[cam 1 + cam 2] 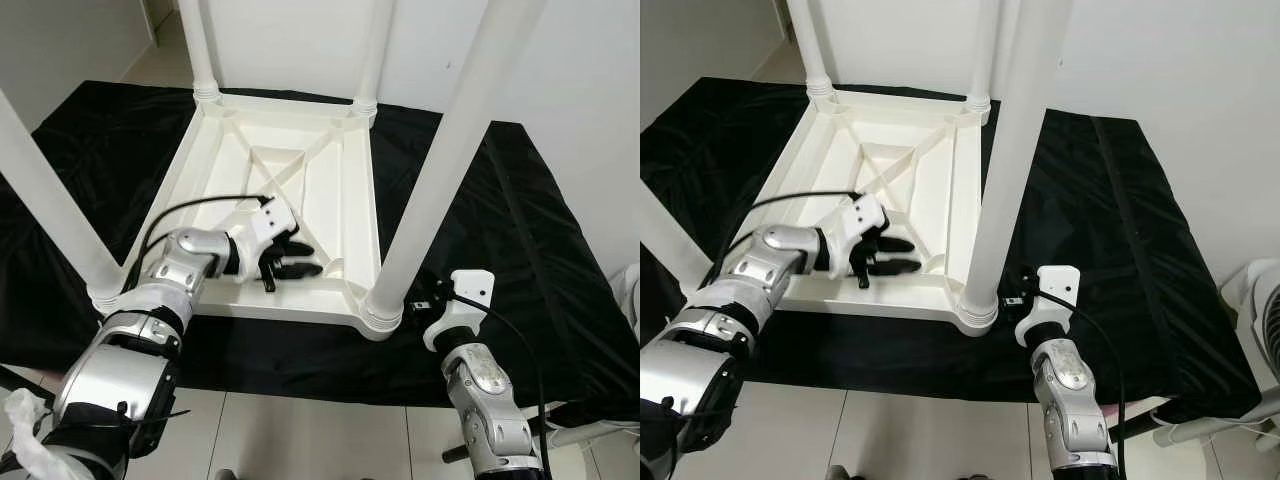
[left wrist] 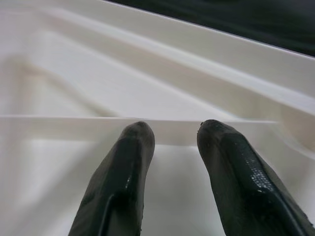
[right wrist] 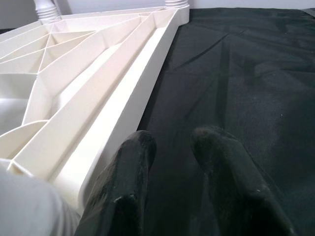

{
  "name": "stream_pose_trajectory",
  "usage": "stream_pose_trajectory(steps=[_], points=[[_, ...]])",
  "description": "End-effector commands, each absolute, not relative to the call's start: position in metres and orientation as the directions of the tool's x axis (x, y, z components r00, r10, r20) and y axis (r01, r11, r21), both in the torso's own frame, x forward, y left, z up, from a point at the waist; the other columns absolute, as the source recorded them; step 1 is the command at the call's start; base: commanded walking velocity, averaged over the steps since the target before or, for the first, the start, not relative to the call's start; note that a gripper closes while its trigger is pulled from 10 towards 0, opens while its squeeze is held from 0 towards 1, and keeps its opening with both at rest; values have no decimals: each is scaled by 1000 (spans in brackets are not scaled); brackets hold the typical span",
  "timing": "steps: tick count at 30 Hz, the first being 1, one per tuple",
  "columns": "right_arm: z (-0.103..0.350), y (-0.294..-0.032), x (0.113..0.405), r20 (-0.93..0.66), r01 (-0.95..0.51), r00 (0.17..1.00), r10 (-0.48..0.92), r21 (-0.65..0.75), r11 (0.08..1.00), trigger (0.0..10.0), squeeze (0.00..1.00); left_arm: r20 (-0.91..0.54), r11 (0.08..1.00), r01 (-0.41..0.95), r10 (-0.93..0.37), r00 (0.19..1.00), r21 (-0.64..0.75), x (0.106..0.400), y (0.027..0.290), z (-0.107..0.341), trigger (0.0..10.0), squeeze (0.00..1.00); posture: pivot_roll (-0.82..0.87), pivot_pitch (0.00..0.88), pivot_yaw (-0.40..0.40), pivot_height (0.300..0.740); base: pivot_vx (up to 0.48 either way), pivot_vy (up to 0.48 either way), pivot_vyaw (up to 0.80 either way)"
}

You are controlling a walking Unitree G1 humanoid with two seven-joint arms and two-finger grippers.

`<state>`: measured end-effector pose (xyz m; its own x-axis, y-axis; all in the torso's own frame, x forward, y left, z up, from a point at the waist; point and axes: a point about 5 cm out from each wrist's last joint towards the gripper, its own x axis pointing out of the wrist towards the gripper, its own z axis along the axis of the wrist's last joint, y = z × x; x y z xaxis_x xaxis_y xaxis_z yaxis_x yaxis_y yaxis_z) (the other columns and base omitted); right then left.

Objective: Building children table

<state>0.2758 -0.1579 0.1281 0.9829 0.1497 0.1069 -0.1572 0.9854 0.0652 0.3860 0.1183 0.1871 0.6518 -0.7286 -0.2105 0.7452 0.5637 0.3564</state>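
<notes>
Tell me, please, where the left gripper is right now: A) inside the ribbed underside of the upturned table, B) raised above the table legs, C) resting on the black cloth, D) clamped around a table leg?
A: the left gripper sits, fingers apart, within the white ribbed underside of the upturned table.

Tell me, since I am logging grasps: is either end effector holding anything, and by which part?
Nothing is held. The left end effector is open inside the upturned white plastic table; the right end effector is open over the black cloth.
</notes>
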Motion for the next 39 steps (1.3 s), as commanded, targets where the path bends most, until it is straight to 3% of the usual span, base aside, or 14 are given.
stream_pose_trajectory(steps=[1,6,9,10,15,16,17,24,29,30,31,32,33,39], points=[[127,-160,275,99,-153,984,147,57,987,10000,0,-193,572,732,-724,663,370,385,118,189,10000,0,-97,95,-22,740,0,0,0],[127,-170,268,104,-146,985,140,59,987,10000,0,-145,448,811,-836,530,376,369,122,203,10000,0,-87,84,-22,740,0,0,0],[127,-177,263,100,-165,983,156,87,982,10000,63,-114,448,823,-852,512,349,364,128,207,10000,0,-86,77,-23,740,0,0,0],[128,-179,261,103,-174,981,165,86,981,10000,1000,-95,463,819,-849,520,339,363,131,209,10000,0,-89,71,-24,740,0,0,0],[130,-182,259,108,-188,978,178,88,978,10000,1000,-72,485,816,-845,530,313,361,135,210,10000,0,-89,69,-23,740,0,0,0],[132,-185,258,113,-196,976,187,75,978,10000,1000,-60,518,809,-831,553,279,359,138,210,10000,75,-85,55,-33,740,0,0,0],[135,-188,257,119,-213,971,205,61,975,10000,1000,-42,547,798,-818,574,252,357,141,210,10000,1000,-84,45,-36,740,0,0,0],[148,-196,251,83,-402,913,400,14,915,10000,1000,-28,624,741,-760,649,247,343,154,207,10000,1000,-77,18,-46,740,0,0,0],[150,-199,248,50,-475,879,474,1,880,10000,1000,-15,636,735,-754,657,235,337,157,206,10000,1000,-75,16,-51,740,0,0,0],[151,-201,246,30,-509,860,509,-7,861,10000,188,-4,634,740,-759,651,223,334,159,206,10000,945,-72,12,-52,740,0,0,0],[151,-201,246,30,-509,860,509,-7,861,10000,188,-4,634,740,-759,651,223,334,159,206,10000,945,-72,12,-52,740,0,0,0],[151,-203,244,8,-546,837,546,-16,837,10000,0,3,620,757,-774,634,206,328,161,206,10000,573,-73,12,-51,740,0,0,0],[152,-206,243,-19,-592,806,592,-18,806,10000,0,15,611,762,-782,623,215,321,165,207,10000,0,-72,12,-50,740,0,0,0],[156,-203,238,-45,-698,715,697,9,716,10000,0,-59,609,768,-775,629,196,310,176,196,10000,0,-57,5,-56,740,0,0,0]])
